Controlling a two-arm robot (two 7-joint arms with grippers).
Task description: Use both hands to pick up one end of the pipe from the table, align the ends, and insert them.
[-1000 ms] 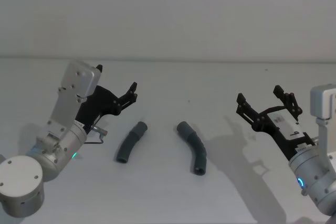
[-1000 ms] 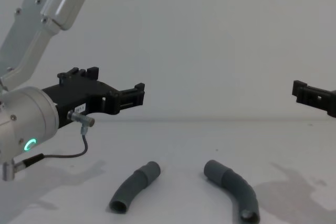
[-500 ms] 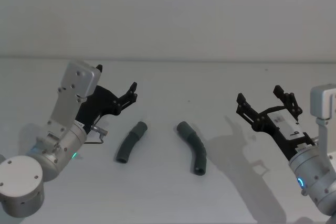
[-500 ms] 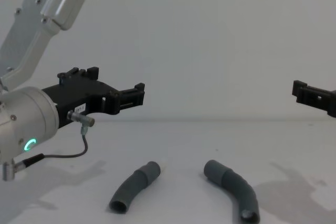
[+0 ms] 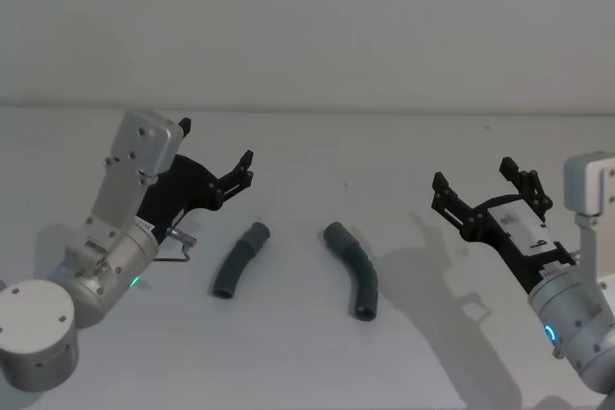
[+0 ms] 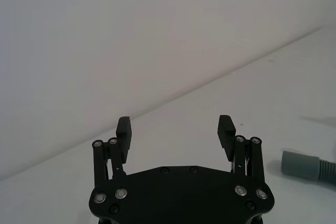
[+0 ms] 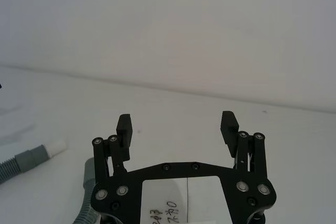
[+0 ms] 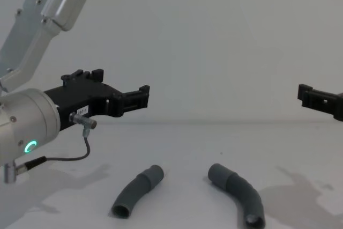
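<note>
Our left gripper (image 6: 175,129) and right gripper (image 7: 177,124) hover empty, jaws spread wide, flanking the pipe; its left piece (image 5: 240,261) and right piece (image 5: 354,266) lie apart on the table (image 5: 298,362), each within its own arm's reach.

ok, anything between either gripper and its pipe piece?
Nothing visible. The open left gripper hangs raised beside the left pipe piece, the open right gripper right of the right pipe piece; only table surface between.
</note>
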